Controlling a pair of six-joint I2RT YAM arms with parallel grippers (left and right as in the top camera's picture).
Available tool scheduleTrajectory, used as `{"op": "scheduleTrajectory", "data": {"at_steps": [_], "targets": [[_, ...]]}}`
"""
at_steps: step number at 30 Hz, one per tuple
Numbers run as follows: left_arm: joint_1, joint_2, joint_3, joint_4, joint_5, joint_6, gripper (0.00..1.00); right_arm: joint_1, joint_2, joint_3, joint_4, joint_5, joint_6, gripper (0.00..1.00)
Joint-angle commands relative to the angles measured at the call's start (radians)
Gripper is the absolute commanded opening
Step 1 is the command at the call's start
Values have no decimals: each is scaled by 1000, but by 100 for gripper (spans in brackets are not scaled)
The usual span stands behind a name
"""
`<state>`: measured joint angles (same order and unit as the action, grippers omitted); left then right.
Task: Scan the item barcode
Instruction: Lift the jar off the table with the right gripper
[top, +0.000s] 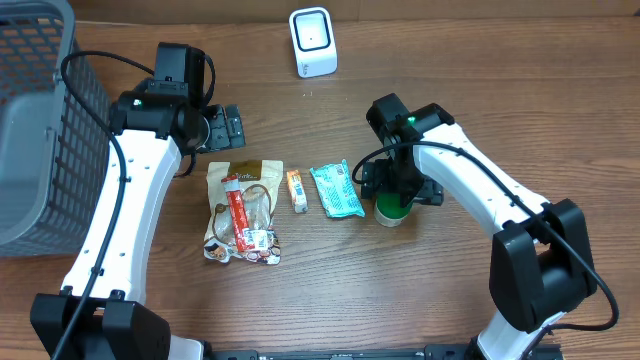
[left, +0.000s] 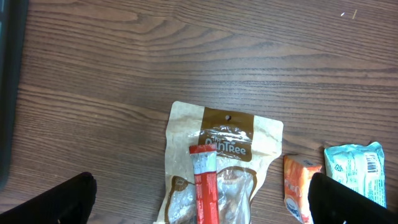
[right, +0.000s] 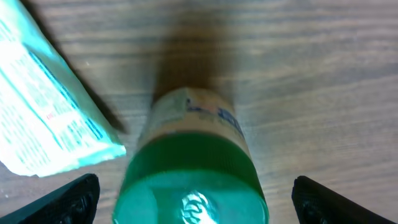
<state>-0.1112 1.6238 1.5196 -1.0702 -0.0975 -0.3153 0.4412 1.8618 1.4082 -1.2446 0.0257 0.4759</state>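
In the middle right of the top view, the right gripper (top: 398, 188) has its fingers wide apart on both sides of the green-lid bottle (right: 189, 180), not touching it; the left gripper (top: 222, 128), upper left, is wide apart too.

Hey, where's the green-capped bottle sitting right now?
In the overhead view, the green-capped bottle stands right of centre on the table, directly under the open right gripper and just right of the teal packet.
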Motion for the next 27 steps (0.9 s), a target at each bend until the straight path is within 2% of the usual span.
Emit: {"op": "scheduleTrajectory", "data": {"at_steps": [1,11,15,27], "targets": [[-7,5,18,1,5,-14,100,2,1,21,-22,-5,17,100],[-7,5,18,1,5,-14,100,4,1,-66,64,-1,7,100],[-7,5,18,1,5,-14,100,4,1,-113,119,-2,-14,94],[-7,5,18,1,5,-14,100,4,1,-206,275,-1,-92,88]]}}
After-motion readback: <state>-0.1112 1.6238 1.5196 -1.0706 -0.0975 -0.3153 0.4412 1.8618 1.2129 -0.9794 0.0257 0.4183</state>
